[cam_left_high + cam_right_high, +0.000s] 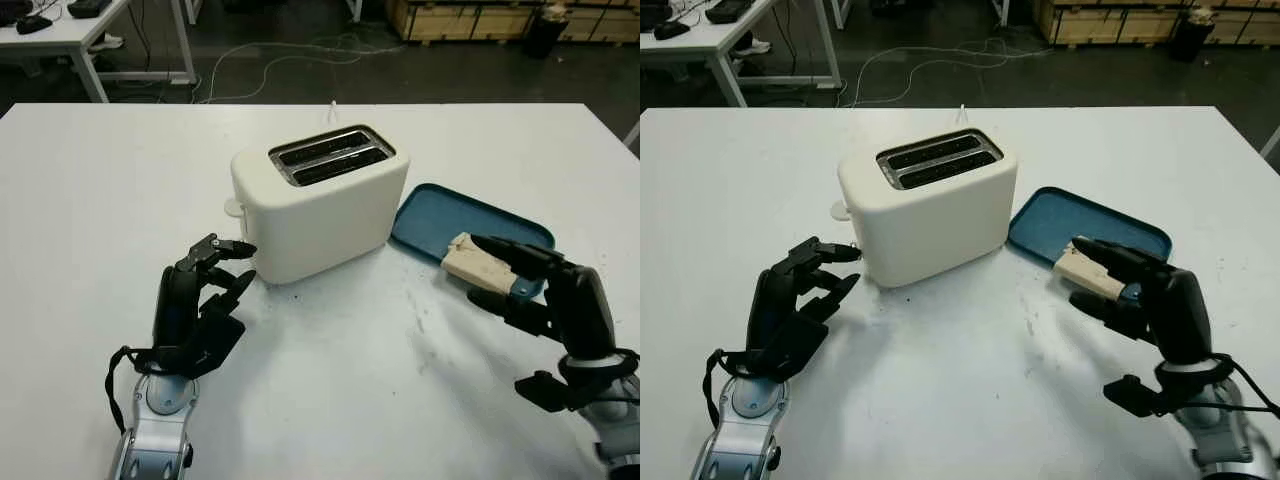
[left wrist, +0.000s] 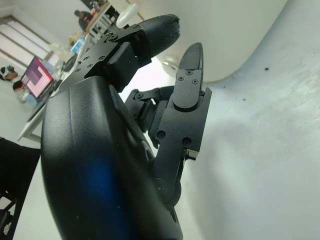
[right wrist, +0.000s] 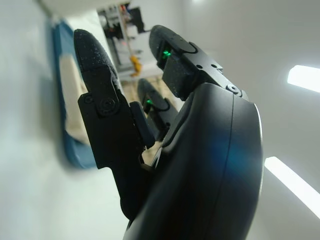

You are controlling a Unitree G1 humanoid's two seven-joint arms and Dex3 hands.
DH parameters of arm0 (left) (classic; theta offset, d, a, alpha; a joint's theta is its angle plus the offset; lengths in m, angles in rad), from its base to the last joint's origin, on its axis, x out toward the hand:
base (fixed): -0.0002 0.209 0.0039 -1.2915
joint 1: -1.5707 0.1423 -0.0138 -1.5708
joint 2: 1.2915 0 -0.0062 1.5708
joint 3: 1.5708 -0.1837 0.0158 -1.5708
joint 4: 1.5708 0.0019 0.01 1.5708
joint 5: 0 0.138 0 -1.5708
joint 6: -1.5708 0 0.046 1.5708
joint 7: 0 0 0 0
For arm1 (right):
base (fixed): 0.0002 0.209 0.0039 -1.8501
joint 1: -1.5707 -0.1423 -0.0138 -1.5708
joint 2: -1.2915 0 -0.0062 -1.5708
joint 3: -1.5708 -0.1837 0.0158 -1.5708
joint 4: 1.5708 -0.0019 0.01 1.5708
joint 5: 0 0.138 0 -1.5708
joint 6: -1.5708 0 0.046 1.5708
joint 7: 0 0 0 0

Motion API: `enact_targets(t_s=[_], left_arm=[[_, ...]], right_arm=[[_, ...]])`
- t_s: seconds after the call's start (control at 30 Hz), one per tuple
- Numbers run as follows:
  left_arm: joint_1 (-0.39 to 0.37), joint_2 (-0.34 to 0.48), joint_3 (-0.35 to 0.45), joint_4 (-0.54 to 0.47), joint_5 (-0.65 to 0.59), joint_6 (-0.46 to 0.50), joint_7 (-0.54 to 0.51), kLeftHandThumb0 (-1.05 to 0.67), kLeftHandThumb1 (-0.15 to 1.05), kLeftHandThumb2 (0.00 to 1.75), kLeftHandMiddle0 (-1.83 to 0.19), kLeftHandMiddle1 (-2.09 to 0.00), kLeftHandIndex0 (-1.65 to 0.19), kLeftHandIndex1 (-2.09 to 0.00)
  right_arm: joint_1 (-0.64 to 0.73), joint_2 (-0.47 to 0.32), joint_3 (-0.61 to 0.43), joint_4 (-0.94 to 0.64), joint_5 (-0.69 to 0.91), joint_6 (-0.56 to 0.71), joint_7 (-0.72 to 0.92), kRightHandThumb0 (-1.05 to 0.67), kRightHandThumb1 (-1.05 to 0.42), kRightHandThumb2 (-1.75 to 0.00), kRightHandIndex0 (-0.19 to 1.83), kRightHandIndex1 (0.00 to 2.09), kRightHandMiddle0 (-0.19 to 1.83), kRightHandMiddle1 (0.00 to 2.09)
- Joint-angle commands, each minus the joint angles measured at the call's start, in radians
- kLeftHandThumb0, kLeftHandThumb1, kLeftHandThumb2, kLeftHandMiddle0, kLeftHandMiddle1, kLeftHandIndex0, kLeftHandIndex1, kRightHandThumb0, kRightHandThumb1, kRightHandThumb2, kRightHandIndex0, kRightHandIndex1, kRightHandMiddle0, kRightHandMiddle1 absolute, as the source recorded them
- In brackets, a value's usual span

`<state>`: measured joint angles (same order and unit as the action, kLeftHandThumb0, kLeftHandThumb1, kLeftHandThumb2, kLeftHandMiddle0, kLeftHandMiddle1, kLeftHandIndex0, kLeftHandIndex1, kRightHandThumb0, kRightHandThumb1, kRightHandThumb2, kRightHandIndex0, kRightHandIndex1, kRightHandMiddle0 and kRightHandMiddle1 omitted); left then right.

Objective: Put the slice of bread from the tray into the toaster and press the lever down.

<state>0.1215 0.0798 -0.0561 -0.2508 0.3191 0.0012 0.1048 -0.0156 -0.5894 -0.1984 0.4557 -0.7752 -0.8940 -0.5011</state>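
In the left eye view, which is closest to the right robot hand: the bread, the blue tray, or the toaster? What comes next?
From the right robot hand:
1. Bread, at its fingertips on the tray's near edge.
2. Blue tray, just beyond, under the bread.
3. Toaster, farthest, at the table's middle.

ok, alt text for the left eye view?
The robot's right hand hovers open by a slice of bread on a blue tray, right of a cream two-slot toaster on a white table. Its left hand hovers beside the toaster's left end.

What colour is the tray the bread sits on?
The tray is blue, clearest in the left eye view.
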Motion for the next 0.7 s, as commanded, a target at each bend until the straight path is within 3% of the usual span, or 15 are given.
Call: enact_targets(t_s=[0.0, 0.23, 0.67], left_arm=[[-0.005, 0.004, 0.002, -0.017, -0.002, 0.001, -0.002, -0.23, 0.92, 0.19, -0.62, -1.37, -0.62, -0.90], [-0.002, 0.004, 0.001, -0.010, 0.008, -0.011, 0.004, -0.23, 0.92, 0.20, -0.61, -1.37, -0.61, -0.91], [0.007, -0.003, -0.001, -0.012, -0.007, -0.012, -0.001, -0.22, 0.92, 0.21, -0.60, -1.36, -0.60, -0.91]], right_arm=[[-0.030, -0.051, 0.037, 0.053, -0.070, 0.012, -0.093, -0.72, -0.78, 0.00, 0.50, 0.00, 0.49, 0.00], [-0.104, -0.150, 0.171, 0.226, -0.126, 0.108, -0.183, -0.73, -0.74, 0.00, 0.32, 0.00, 0.37, 0.00], [-0.190, -0.154, 0.366, 0.408, -0.090, 0.129, -0.264, -0.72, -0.75, -0.01, 0.31, 0.00, 0.38, 0.00]])
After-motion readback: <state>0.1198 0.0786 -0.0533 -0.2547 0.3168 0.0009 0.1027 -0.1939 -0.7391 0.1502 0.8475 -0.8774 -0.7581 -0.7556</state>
